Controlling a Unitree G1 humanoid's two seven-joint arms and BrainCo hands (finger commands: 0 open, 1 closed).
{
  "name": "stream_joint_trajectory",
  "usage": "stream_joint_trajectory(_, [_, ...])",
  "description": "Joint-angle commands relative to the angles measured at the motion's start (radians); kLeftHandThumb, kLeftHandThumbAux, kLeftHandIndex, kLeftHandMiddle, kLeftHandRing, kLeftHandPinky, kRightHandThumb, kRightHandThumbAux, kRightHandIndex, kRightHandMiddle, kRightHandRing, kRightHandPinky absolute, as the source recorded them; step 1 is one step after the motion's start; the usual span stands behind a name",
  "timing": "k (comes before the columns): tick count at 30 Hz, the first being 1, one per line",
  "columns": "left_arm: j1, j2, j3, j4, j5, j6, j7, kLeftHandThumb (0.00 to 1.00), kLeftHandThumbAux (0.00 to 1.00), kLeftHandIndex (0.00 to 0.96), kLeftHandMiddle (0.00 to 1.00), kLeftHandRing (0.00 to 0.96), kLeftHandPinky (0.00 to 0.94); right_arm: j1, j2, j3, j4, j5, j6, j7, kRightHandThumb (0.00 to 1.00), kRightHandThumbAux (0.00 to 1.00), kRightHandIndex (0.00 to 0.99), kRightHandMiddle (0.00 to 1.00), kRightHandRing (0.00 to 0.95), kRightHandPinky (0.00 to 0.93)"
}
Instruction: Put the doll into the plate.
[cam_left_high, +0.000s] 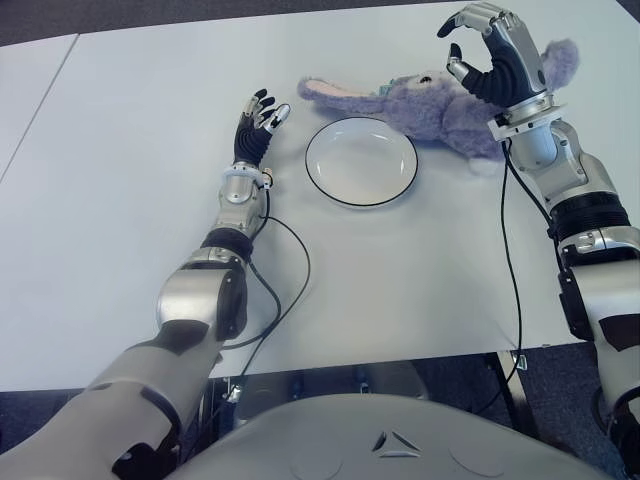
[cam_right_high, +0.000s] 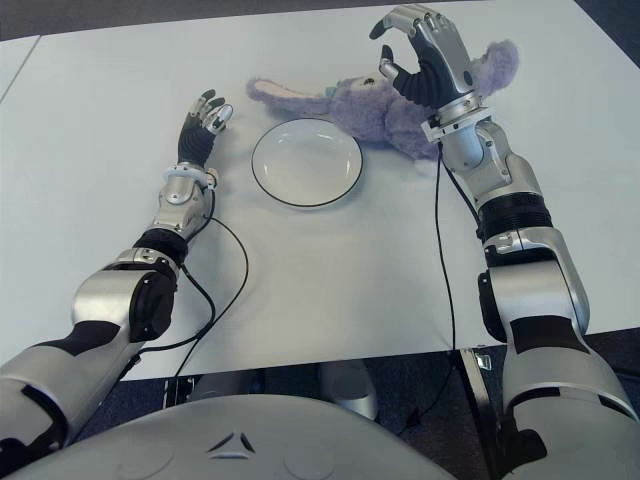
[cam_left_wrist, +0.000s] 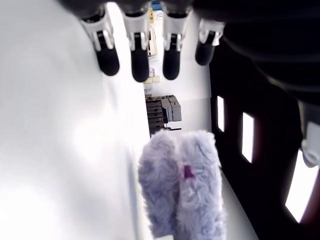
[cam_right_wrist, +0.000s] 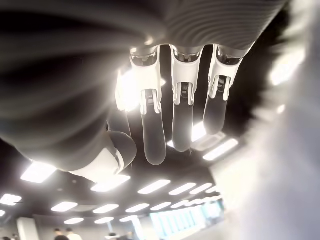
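Left eye view, doll (cam_left_high: 440, 105) beside plate (cam_left_high: 361, 161), right hand (cam_left_high: 495, 60) just above it, fingers spread, empty

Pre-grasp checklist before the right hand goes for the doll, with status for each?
1. Right hand open, holding nothing: ok, fingers spread in its wrist view.
2. Right hand over the doll: ok, it shows above the body.
3. Doll outside the plate: ok, it lies on the table just behind the plate; contact with the rim: cannot tell.
4. Plate empty: ok.
5. Left hand out of the way: ok, open, left of the plate.
6. Firm grip point on the doll: cannot tell.
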Motion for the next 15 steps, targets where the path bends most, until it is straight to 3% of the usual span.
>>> stream_joint_trajectory(1, [0.227, -0.053, 0.000, 0.155, 0.005, 0.184, -0.008, 0.000, 0.483, 0.117, 0.154, 0.147, 0.145, 0.042, 0.025, -0.014, -0.015, 0.026, -0.028, 0.043, 0.701, 0.723, 0.439, 0.863, 0.852, 0.826])
stream_joint_trajectory(8, [0.226, -0.054, -0.005, 0.156, 0.010, 0.188, -0.005, 0.000, 0.481, 0.117, 0.154, 0.144, 0.136, 0.044, 0.027, -0.018, -0.016, 0.006, -0.026, 0.042, 0.702, 0.723, 0.439, 0.864, 0.852, 0.826])
stream_joint_trajectory(15, [0.225, -0.054, -0.010, 0.156, 0.014, 0.190, 0.000, 0.000, 0.483, 0.114, 0.148, 0.137, 0.129, 0.022, 0.004, 0.012, -0.012, -0.073, -0.003, 0.031, 0.699, 0.724, 0.438, 0.844, 0.845, 0.819])
